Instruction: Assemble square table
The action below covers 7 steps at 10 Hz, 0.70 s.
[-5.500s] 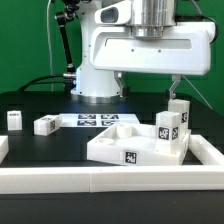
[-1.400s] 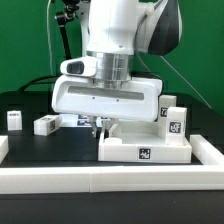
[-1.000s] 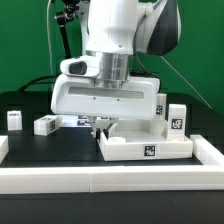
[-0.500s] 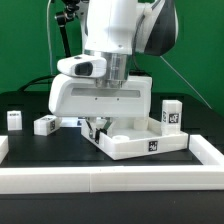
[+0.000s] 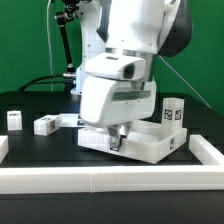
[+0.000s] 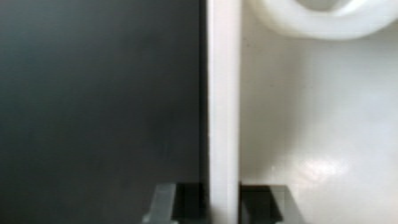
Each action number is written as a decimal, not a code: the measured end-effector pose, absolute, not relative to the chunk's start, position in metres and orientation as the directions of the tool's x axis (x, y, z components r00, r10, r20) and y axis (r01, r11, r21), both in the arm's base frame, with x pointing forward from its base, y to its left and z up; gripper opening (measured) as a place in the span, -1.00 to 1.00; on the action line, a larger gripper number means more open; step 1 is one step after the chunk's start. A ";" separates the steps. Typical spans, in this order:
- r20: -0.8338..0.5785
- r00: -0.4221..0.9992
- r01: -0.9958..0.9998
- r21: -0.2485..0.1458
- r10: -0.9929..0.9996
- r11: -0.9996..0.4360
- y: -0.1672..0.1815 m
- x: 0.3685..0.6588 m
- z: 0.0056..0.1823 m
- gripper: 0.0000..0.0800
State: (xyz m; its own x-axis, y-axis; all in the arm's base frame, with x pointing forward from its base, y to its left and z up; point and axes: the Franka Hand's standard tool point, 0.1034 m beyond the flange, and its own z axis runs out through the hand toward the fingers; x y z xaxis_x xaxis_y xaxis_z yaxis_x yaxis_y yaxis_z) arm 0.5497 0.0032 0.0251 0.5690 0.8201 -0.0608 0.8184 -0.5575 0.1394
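Note:
The white square tabletop (image 5: 150, 146) lies on the black surface, turned at an angle, with a tag on its front side. My gripper (image 5: 115, 141) is shut on its raised rim at the middle of the front-left side. In the wrist view the rim (image 6: 222, 100) runs as a white strip between my two fingers (image 6: 180, 203), and my gripper (image 6: 221, 204) is closed on it. The tray floor (image 6: 320, 130) and a round socket (image 6: 331, 14) show beside it. One tagged leg (image 5: 175, 112) stands upright in the top's right corner. Two more legs (image 5: 14, 119) (image 5: 46, 125) lie at the left.
A long white rail (image 5: 100, 181) borders the front of the black surface and turns up at the right (image 5: 211, 151). The marker board (image 5: 70, 119) is mostly hidden behind my arm. The robot base stands at the back.
My wrist has swung round with the tabletop in its grip. The top has turned on the surface and shifted a little. The legs at the left have not moved.

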 end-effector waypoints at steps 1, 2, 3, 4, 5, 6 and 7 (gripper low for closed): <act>-0.067 0.527 0.846 0.137 0.847 -0.516 -0.001 0.547 0.024 -0.83; -0.080 0.487 0.870 0.135 0.869 -0.475 -0.003 0.546 0.023 -0.83; -0.098 0.416 0.906 0.132 0.904 -0.402 -0.005 0.547 0.023 -0.83; -0.114 0.355 0.932 0.127 0.928 -0.341 -0.007 0.546 0.023 -0.83; -0.122 0.323 0.943 0.125 0.939 -0.308 -0.008 0.546 0.023 -0.83; -0.138 0.252 0.964 0.118 0.958 -0.237 -0.008 0.546 0.023 -0.83; -0.149 0.194 0.978 0.111 0.970 -0.178 0.001 0.549 0.022 -0.83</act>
State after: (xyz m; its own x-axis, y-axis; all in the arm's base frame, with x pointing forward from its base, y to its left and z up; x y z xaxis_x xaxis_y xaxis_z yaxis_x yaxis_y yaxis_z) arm 0.5487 0.0010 0.0223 0.1936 0.9697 -0.1491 0.9778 -0.1782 0.1105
